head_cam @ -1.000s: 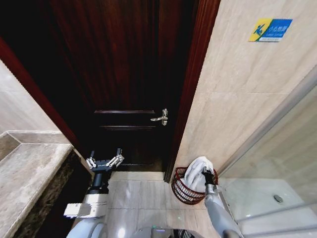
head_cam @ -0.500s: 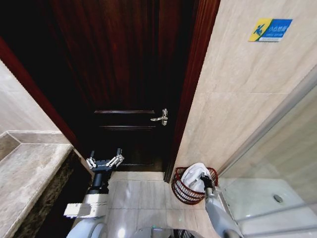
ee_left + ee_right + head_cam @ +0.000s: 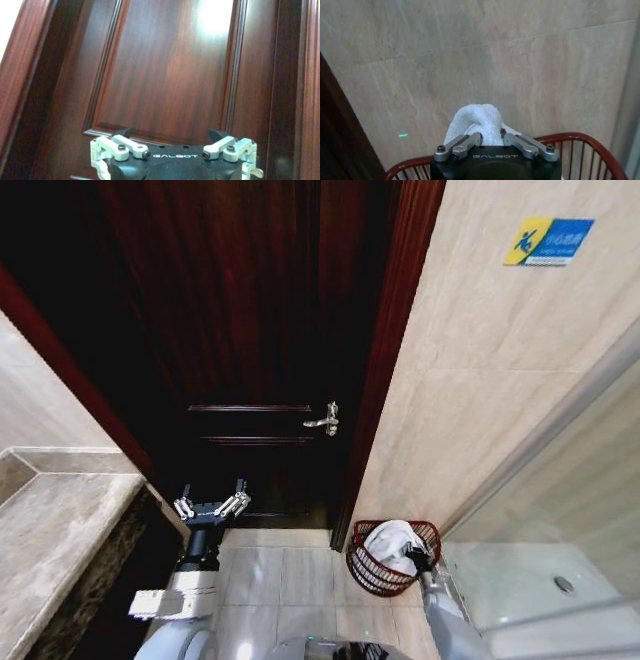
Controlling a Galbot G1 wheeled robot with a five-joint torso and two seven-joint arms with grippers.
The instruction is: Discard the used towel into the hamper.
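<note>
We are holding the white towel down inside the hamper with our right pincer pinching it. Letting go is left. Our left pincer is waiting spread by the door.

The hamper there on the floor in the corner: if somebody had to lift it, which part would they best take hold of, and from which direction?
Probably the hamper's thick top rim, taken from above on the room-facing side. Its far sides sit close to the door frame and tiled wall. The right gripper, shut on the white towel, sits over the opening. The left gripper is open by the door.
</note>
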